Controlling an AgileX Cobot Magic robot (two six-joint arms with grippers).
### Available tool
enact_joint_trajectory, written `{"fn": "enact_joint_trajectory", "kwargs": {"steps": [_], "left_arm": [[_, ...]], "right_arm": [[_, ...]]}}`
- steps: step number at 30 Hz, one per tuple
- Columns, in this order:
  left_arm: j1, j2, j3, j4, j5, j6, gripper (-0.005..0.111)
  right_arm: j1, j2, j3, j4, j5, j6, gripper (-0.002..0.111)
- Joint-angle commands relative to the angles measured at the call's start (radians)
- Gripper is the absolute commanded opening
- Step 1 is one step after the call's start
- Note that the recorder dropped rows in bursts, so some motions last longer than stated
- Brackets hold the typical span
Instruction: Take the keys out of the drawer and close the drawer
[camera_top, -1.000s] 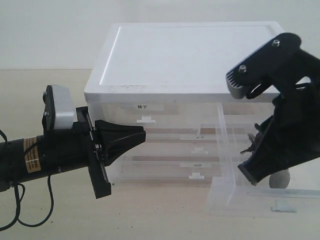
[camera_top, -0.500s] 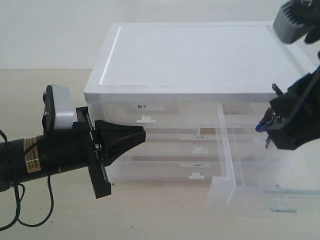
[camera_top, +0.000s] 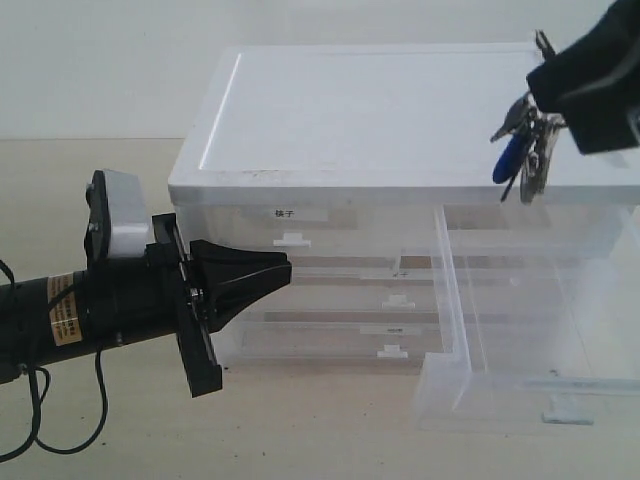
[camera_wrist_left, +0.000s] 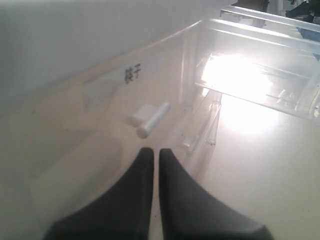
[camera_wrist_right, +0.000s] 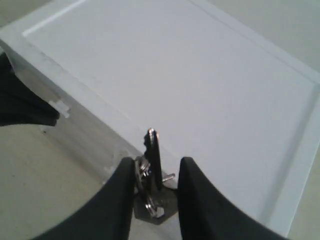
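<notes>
The keys (camera_top: 524, 148), silver with a blue fob (camera_top: 507, 159), hang above the right edge of the cabinet's white top, with my right gripper (camera_top: 543, 98) shut on them. In the right wrist view the keys (camera_wrist_right: 151, 170) stand between the black fingers (camera_wrist_right: 122, 185) of that gripper (camera_wrist_right: 157, 164). Below, the translucent drawer (camera_top: 455, 310) is pulled far out at the cabinet's right, its white tab handle (camera_top: 567, 412) facing front, and nothing shows inside it. My left gripper (camera_top: 284, 263) is shut and empty, pointing at the cabinet's left front; its tips (camera_wrist_left: 152, 150) sit just short of a white handle (camera_wrist_left: 150, 118).
The cabinet (camera_top: 380, 110) has a white lid and several translucent drawers. The upper left half-width drawer bears a label with black characters (camera_top: 286, 213), also seen as the label (camera_wrist_left: 132, 74) in the left wrist view. Pale tabletop (camera_top: 300, 430) lies in front.
My right gripper has risen out of the open drawer with the keys, from low inside it to above the cabinet's top. The left arm has not moved.
</notes>
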Motion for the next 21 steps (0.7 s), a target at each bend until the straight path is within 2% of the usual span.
{"fn": "enact_joint_trajectory", "kwargs": {"steps": [1, 5, 13, 16, 21], "left_arm": [[0.0, 0.006, -0.003, 0.013, 0.011, -0.029, 0.005], [0.0, -0.056, 0.017, 0.083, 0.011, -0.066, 0.005], [0.0, -0.385, 0.211, -0.043, 0.011, 0.017, 0.005], [0.0, -0.512, 0.288, -0.146, 0.011, 0.017, 0.005], [0.0, -0.665, 0.42, -0.459, 0.011, 0.04, 0.005]], "right_arm": [[0.0, -0.01, -0.053, 0.086, -0.046, -0.062, 0.0], [0.0, 0.004, -0.053, 0.119, -0.066, -0.082, 0.0], [0.0, 0.149, -0.053, 0.178, -0.113, -0.153, 0.0], [0.0, 0.218, -0.053, 0.188, -0.14, -0.165, 0.0], [0.0, 0.301, -0.053, 0.2, -0.19, -0.167, 0.0]]}}
